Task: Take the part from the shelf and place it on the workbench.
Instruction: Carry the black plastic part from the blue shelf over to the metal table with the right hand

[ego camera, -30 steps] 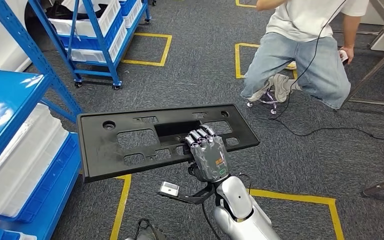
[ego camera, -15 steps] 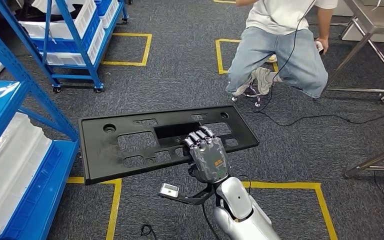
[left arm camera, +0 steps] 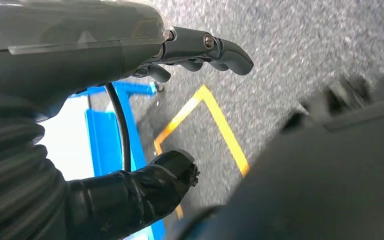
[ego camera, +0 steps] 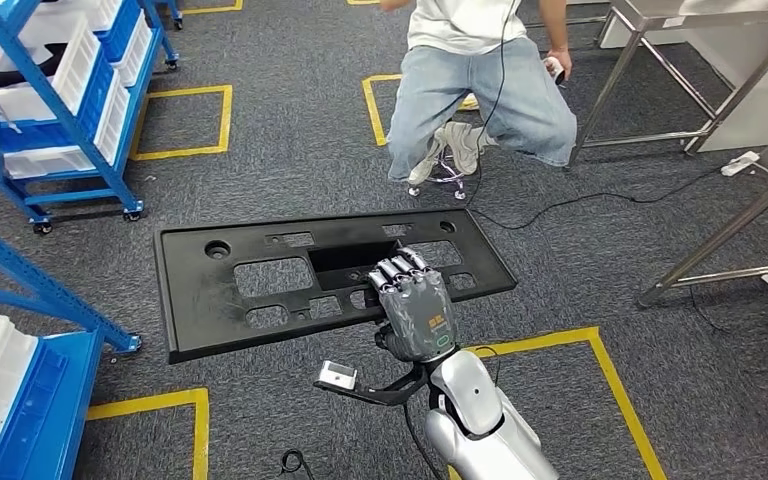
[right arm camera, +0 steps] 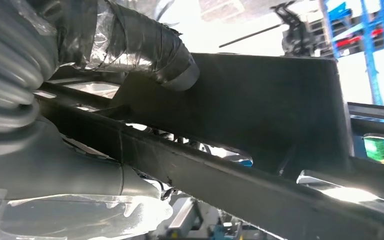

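Right hand (ego camera: pixel 415 310) grips the near long edge of the black part (ego camera: pixel 260 285) in the head view, fingers over the top and reaching a cut-out near its middle. The part is a long flat panel with several openings, held level above the grey carpet (ego camera: pixel 290 150), clear of the blue shelf (ego camera: pixel 50 110) at the far left. A person (ego camera: pixel 485 80) sits on a stool beyond the part, beside the metal workbench legs (ego camera: pixel 650 70).

Left wrist view: the left hand (left arm camera: pixel 180 100) hangs over carpet with yellow tape (left arm camera: pixel 220 125), fingers loosely curved and apart, holding nothing.

Right wrist view: the taped thumb (right arm camera: pixel 150 50) presses against the part's dark underside (right arm camera: pixel 260 100), its ribbed edge running across.
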Controlling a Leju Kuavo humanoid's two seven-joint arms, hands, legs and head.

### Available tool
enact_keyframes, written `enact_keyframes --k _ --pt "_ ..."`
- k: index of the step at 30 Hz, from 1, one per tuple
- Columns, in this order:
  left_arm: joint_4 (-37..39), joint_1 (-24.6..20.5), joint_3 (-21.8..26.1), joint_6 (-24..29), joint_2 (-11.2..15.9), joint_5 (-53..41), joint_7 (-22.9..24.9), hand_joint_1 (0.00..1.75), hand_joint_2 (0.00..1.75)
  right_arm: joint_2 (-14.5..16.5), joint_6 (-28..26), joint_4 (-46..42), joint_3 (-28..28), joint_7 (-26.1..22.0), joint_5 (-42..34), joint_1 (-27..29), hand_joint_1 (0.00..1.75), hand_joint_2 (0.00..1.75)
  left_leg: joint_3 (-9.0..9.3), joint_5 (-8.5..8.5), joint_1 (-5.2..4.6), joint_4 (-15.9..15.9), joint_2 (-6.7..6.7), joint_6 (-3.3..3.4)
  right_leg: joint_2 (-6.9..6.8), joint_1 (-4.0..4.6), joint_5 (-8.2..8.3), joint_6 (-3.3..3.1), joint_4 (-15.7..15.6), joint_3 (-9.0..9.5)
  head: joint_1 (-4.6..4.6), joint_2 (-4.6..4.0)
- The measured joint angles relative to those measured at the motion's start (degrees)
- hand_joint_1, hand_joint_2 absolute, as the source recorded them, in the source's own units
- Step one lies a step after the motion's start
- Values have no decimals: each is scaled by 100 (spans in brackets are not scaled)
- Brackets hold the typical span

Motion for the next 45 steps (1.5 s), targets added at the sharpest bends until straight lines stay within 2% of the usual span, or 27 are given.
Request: enact_keyframes --k 2,4,6,8,10,11,12,15,17,19,21,22,24,26,27,28,29,31,33,35,37,38,39,41,42,43,45 --pt "0 -1 0 14 -3 -1 1 0 175 7 1 -1 1 0 0 -5 175 175 107 15 -4 -235 -142 27 88 -13 -18 65 50 -54 2 0" --pt "0 -7 0 24 -19 -3 1 0 175 9 1 -3 1 0 0 -2 175 175 130 40 -10 -284 -80 81 154 -33 -8 128 39 -81 1 0" --pt "-1 -23 0 33 -35 -5 -1 0 175 9 0 -5 1 -1 0 -6 175 175 177 69 18 -358 17 146 19 -25 -96 192 163 -143 33 0" --pt "-1 -32 0 40 -39 -6 -1 0 175 10 0 -7 1 -2 0 -20 175 175 213 72 29 -405 129 188 -244 -36 -370 267 697 -406 75 0" --pt "0 -26 0 40 -36 -7 0 0 175 10 1 -5 1 -2 -1 -13 175 175 222 55 25 -408 248 205 -364 -81 -604 329 1357 -765 84 0" --pt "0 -23 0 39 -34 -6 1 0 175 10 1 -5 1 -2 -1 -3 175 175 228 42 24 -407 302 206 -384 -97 -587 347 1485 -853 85 0" --pt "0 -23 0 40 -32 -5 0 0 175 9 1 -4 1 -2 -2 3 175 175 242 27 24 -407 353 200 -403 -109 -463 355 1398 -829 85 0" --pt "0 -29 0 45 -36 -6 0 0 175 11 2 -5 1 -3 -5 -8 175 175 329 -37 13 -417 485 154 -613 -62 79 296 330 -309 86 0" --pt "0 -34 0 51 -39 -8 -1 0 175 16 5 -6 2 -10 -17 -25 175 175 365 -67 -8 -432 562 95 -736 9 143 222 -51 -117 85 0" --pt "-1 -40 1 55 -42 -20 -4 0 175 20 11 -6 3 -21 -36 -33 175 175 401 -85 -23 -460 658 32 -661 30 129 165 -94 -102 80 0" --pt "-1 -54 2 56 -40 -40 -8 0 175 30 16 -8 11 -28 -50 -41 175 175 414 -184 -13 -378 596 -20 -563 -4 146 103 -166 -41 78 0" --pt "-1 -62 2 56 -39 -51 -9 0 175 39 19 -9 22 -31 -58 -58 175 175 332 -311 -9 -175 494 -35 -514 -25 156 65 -202 -7 75 0" --pt "0 -60 9 53 -32 -60 -9 0 175 62 25 -9 57 -33 -80 -89 175 175 -37 -650 0 552 282 -39 -418 -41 152 12 -217 22 69 0" --pt "0 -37 21 48 -23 -64 -9 0 175 74 31 -7 93 -33 -102 -90 175 175 -418 -805 0 1186 229 -46 -303 -35 137 -8 -195 24 67 0" --pt "0 -27 27 48 -21 -61 -9 0 175 74 33 -7 112 -33 -109 -87 175 175 -490 -719 1 1238 225 -48 -240 -35 125 -9 -177 24 68 0" --pt "0 -22 37 51 -20 -56 -8 0 175 74 34 -6 124 -36 -113 -87 175 175 -448 -528 4 1057 219 -48 -175 -40 107 -1 -150 25 67 0" --pt "0 -21 50 58 -19 -52 -5 0 175 76 34 -6 136 -39 -116 -89 175 175 -318 -279 12 705 198 -47 -111 -48 83 14 -113 25 68 0" --pt "0 -25 85 75 -21 -46 0 0 175 83 34 -7 160 -46 -129 -96 175 175 -20 17 28 11 72 -34 1 -57 23 72 -17 5 70 0" --pt "0 -23 118 87 -26 -43 2 0 175 95 34 -7 185 -49 -143 -106 175 175 90 37 11 -231 -18 7 75 -65 -2 146 38 -40 72 0" --pt "0 -16 145 90 -36 -42 3 0 175 100 34 -8 214 -51 -150 -114 175 175 89 66 -9 -249 29 77 110 -78 12 210 31 -70 70 0" --pt "0 -21 167 91 -46 -42 5 0 175 99 34 -9 243 -54 -152 -123 175 175 101 93 10 -280 104 146 -46 -72 -67 264 151 -128 91 0" --pt "0 -23 175 91 -50 -42 5 0 175 99 34 -9 257 -54 -153 -133 175 175 107 98 20 -293 148 173 -167 -70 -187 291 364 -228 104 0" --pt "0 -21 184 91 -48 -43 6 0 175 99 34 -8 270 -55 -153 -142 175 175 110 95 16 -297 191 190 -285 -73 -344 317 677 -378 118 0" --pt "1 -8 196 89 -44 -45 9 0 175 99 39 -7 292 -56 -153 -147 175 175 109 85 3 -297 296 211 -375 -89 -602 349 1357 -727 123 0" --pt "2 -3 200 89 -43 -45 10 0 175 99 43 -7 297 -56 -153 -142 175 175 110 80 -3 -297 348 215 -386 -92 -600 347 1499 -809 123 0" --pt "2 -1 202 88 -42 -45 10 0 175 98 46 -7 299 -56 -154 -140 175 175 116 73 -10 -297 398 218 -394 -89 -498 331 1433 -785 124 0" --pt "2 -5 209 87 -45 -47 10 0 175 99 55 -7 300 -55 -159 -150 175 175 141 59 -28 -300 490 218 -497 -42 -129 240 726 -436 123 0"
